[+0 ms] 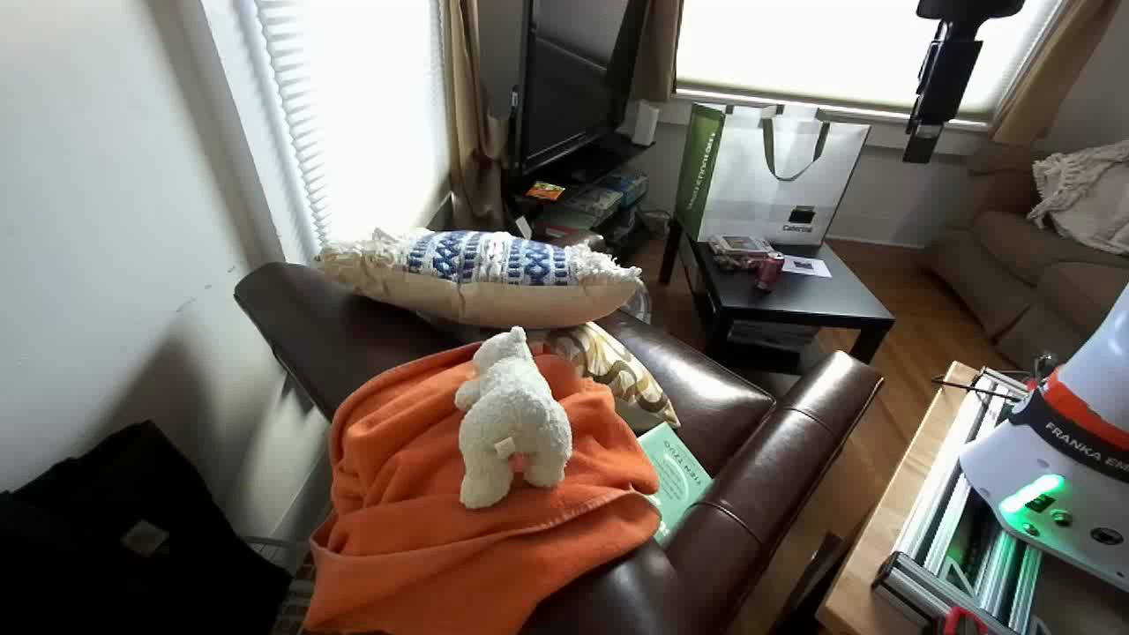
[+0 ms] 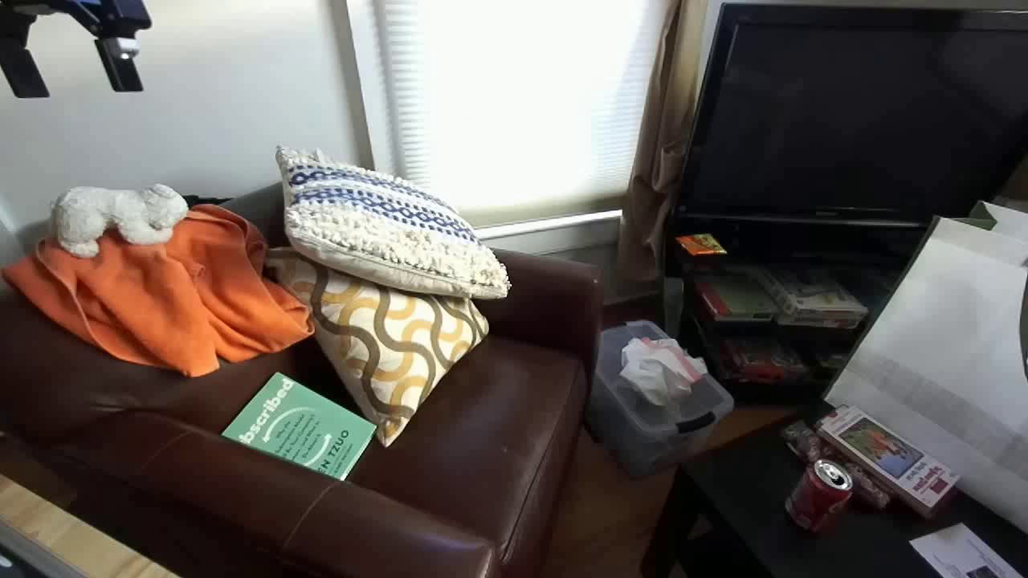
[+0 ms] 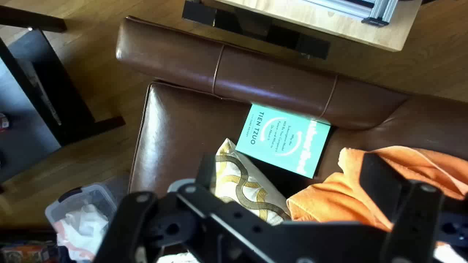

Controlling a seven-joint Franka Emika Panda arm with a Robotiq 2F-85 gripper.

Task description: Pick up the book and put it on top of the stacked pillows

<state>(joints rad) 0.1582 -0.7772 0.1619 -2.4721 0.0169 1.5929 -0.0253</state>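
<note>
- Your desk (image 3: 396,34) turns a long edge to the sofa (image 2: 546,289); past its far corner stand a black table (image 1: 794,295) and a TV (image 2: 843,112).
- The book (image 3: 281,140) lies flat on the seat (image 3: 175,138), just inside the armrest (image 3: 270,80) facing that edge.
- Farther from the edge, the blue-banded pillow (image 2: 385,229) rests on the swirled pillow (image 2: 393,345).
- Your gripper (image 2: 78,87) hangs above the sofa, jaws wide apart, gripping nothing.
- An exterior view alone shows you the beige couch (image 1: 992,242); there the blanket (image 1: 397,450) hides part of the book the wrist view bares.
</note>
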